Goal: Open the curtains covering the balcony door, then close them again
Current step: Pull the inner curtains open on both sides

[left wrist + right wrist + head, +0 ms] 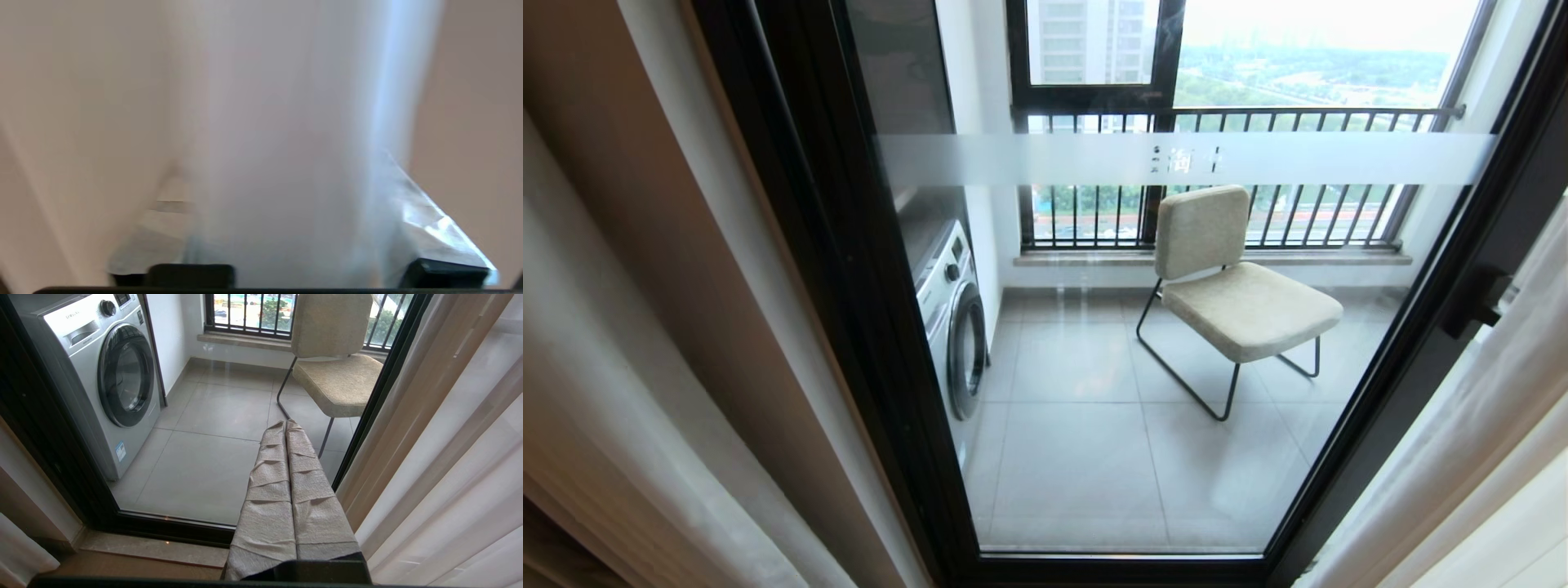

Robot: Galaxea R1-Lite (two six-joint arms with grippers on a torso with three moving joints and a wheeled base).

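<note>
Nearest in the left wrist view, the left gripper has its two fingers spread well apart, with a fold of the curtains, the thin white sheer, hanging straight through the gap between them; whether the cloth touches either pad cannot be told, since the sheer veils both fingers. The thicker cream cloth lies just outside the fingers on both sides. The right gripper has its wrapped fingers pressed together on nothing and points at the lower glass of the balcony door; the right-hand drapes hang just beside those fingers, apart from them. Beyond the fingertips, through the pane, stand a washing machine and a padded chair on the tiled balcony floor. From the head view the door is uncovered, with drapes gathered at both frame edges, so the opening step looks done and the closing step appears to be in hand. The next move likely calls for the left fingers to pinch the fold between them, then draw it sideways across the glass.
</note>
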